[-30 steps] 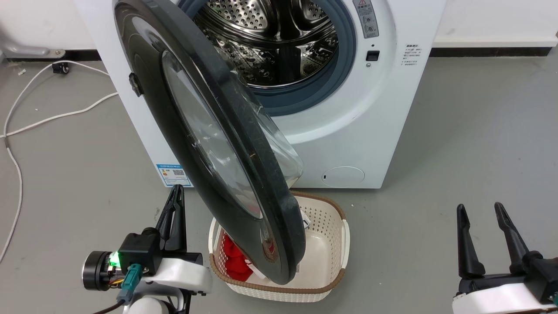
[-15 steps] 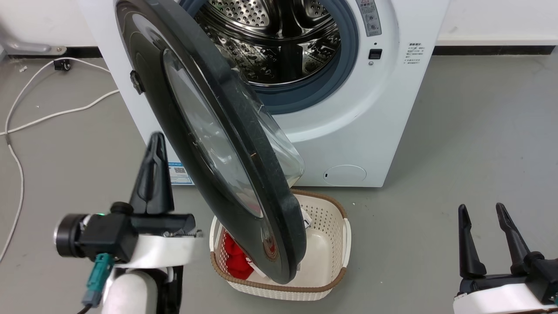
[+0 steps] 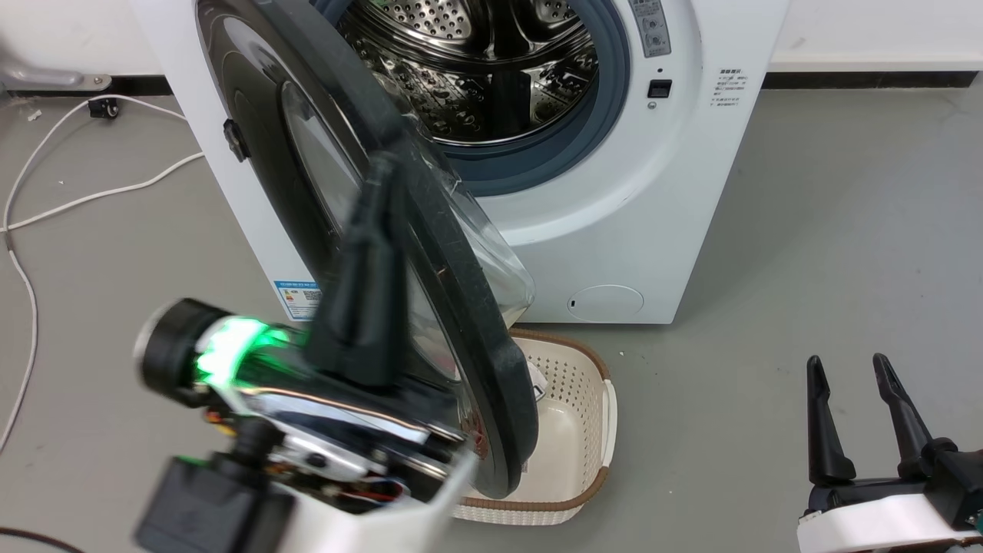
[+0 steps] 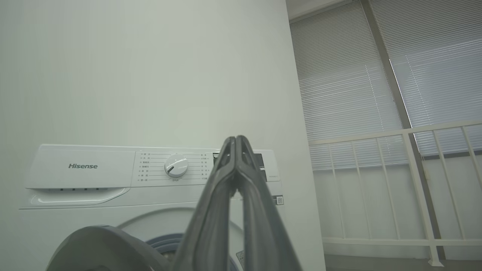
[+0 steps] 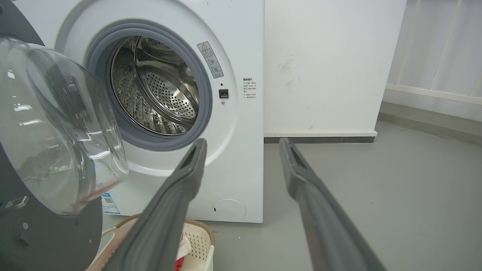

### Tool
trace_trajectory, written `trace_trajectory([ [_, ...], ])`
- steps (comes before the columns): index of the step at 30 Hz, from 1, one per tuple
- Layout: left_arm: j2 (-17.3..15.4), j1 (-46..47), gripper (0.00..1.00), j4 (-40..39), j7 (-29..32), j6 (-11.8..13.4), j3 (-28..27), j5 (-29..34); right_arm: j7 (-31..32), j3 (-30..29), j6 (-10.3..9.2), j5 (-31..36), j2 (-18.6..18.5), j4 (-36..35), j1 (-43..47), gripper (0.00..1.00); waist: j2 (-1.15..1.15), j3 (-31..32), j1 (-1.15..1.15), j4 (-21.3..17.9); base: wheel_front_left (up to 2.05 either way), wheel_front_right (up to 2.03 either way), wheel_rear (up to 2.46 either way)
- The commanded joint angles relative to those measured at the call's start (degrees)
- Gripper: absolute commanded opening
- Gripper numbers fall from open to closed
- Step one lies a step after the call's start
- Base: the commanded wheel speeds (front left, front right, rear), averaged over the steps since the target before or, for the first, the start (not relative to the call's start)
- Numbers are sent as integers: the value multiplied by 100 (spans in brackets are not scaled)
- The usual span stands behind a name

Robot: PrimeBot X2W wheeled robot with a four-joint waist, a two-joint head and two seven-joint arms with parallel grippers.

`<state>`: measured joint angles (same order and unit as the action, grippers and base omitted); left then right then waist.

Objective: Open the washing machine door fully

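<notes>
Above grey floor [image 3: 768, 230] before white washer [image 3: 653, 192], holds left gripper [image 3: 382, 165] pinched together by half-swung washing machine door [image 3: 491, 361], presumably to swing it wider; rests right gripper [image 3: 845, 361] spread, idle.

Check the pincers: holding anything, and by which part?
Nothing is held. The left pincer is shut on itself, nothing between its fingers, in front of the washing machine door; contact cannot be told. The right pincer is open and empty.
</notes>
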<state>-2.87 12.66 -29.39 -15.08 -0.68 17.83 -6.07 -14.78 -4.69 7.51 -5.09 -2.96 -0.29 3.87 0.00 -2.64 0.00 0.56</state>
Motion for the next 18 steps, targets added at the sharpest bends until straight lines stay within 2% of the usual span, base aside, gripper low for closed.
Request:
trace_trajectory([
  [1,-1,7,0,57,-13,-101,247,-73,-28,5,-4,-44,16,18,-68,100,0,9,0,-7,0,0,0],
  [2,-1,7,0,57,-13,-101,247,-73,-28,5,-4,-44,16,18,-68,100,0,9,0,-7,0,0,0],
  [7,-6,-167,0,472,17,-433,1240,-154,-31,-10,-4,-60,16,53,-56,100,0,15,0,-4,0,0,0],
  [12,-87,-377,0,899,185,-569,1992,-283,-31,2,-4,-71,15,76,-45,100,0,9,0,11,0,0,0],
  [18,-265,-809,0,1413,404,-551,2295,-452,-36,36,-4,-98,15,109,-24,100,0,17,0,35,0,0,0],
])
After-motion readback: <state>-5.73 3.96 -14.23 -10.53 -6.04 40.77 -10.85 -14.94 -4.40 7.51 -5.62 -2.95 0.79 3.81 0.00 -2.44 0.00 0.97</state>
